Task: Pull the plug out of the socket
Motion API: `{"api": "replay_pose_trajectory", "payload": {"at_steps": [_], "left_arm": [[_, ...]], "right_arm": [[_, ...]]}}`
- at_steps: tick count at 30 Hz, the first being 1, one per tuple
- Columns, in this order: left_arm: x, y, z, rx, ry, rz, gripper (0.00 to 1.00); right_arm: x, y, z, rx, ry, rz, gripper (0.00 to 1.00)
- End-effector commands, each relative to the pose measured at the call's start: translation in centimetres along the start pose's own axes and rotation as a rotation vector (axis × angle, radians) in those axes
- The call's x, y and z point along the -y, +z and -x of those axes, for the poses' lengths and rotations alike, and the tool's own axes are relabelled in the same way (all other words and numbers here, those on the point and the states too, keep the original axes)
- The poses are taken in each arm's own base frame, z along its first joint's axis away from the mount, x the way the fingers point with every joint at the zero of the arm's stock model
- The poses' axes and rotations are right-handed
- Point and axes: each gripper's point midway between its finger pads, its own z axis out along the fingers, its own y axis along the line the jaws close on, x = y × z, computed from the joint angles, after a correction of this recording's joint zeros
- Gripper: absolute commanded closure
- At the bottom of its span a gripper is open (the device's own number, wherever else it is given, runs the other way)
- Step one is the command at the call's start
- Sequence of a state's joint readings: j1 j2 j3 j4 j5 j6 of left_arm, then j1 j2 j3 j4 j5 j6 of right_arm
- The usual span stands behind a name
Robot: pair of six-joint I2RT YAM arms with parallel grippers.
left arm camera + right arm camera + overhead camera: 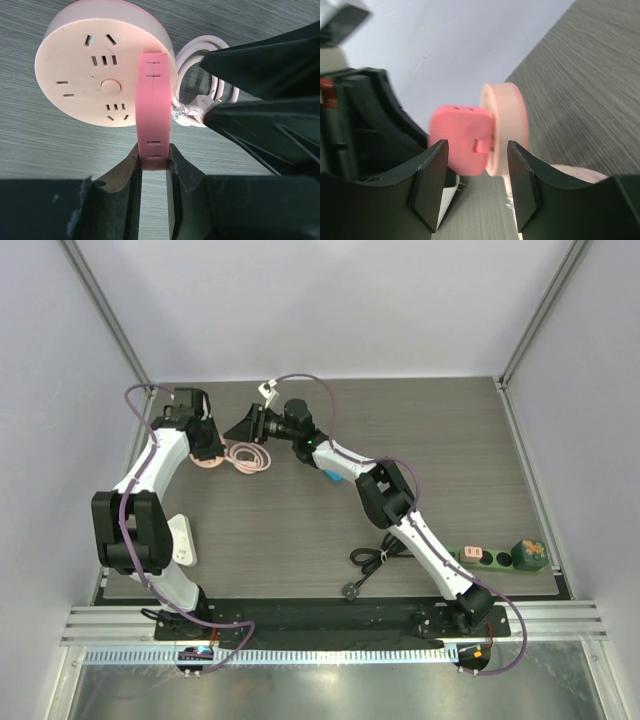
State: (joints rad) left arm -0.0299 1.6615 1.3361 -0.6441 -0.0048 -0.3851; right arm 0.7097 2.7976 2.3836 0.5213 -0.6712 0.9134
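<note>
On the tabletop [300, 540], the dark green power strip [490, 558] lies far right of the round pink socket [207, 462], well apart from it. The left wrist view shows the left pincer [155, 155] clamped narrow on the flat pink plug [154, 105] standing in that socket's face. The right wrist view shows the right pincer [477, 165] wide, straddling both.

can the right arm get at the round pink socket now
Probably yes: the right gripper is open, the round pink socket sits just ahead with nothing between, and the left gripper clamps only the pink plug.
</note>
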Motion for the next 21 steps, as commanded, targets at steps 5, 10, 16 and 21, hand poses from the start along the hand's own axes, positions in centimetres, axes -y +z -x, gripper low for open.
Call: {"api": "replay_pose_trajectory", "payload": {"at_steps": [5, 10, 16, 21], "left_arm": [[1.5, -2.2, 2.7, 0.106, 0.009, -0.078, 1.00], [2.2, -2.2, 2.5, 0.092, 0.001, -0.113, 1.00], [2.9, -2.4, 2.4, 0.088, -0.009, -0.149, 1.00], [3.1, -2.6, 2.4, 0.090, -0.010, -0.160, 1.00]], "right_arm": [[0.7, 0.7, -1.2, -0.001, 0.004, 0.008, 0.46], [-0.1, 1.4, -2.2, -0.002, -0.003, 0.033, 0.48], [-0.4, 1.7, -2.6, 0.006, 0.001, 0.058, 0.48], [-0.6, 1.7, -2.8, 0.019, 0.029, 0.075, 0.52]]}}
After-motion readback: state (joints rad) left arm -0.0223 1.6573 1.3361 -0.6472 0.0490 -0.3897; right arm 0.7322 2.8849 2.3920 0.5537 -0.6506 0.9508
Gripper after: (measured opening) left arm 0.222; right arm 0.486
